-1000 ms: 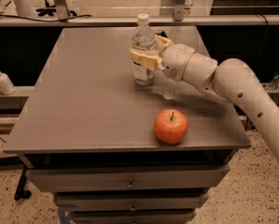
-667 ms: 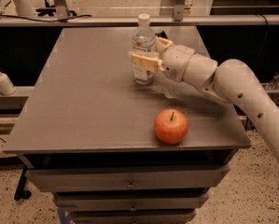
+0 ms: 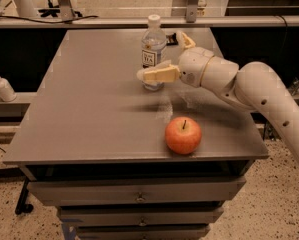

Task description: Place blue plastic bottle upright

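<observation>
Camera view: blue plastic bottle (image 3: 153,46) upright, capped; gripper (image 3: 161,55) spread alongside.

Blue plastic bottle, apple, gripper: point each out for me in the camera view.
blue plastic bottle (image 3: 150,57), camera view, on its white label.
apple (image 3: 183,136), camera view, middle of its red skin.
gripper (image 3: 160,54), camera view, midway between its open jaws, beside the upright bottle.
</observation>
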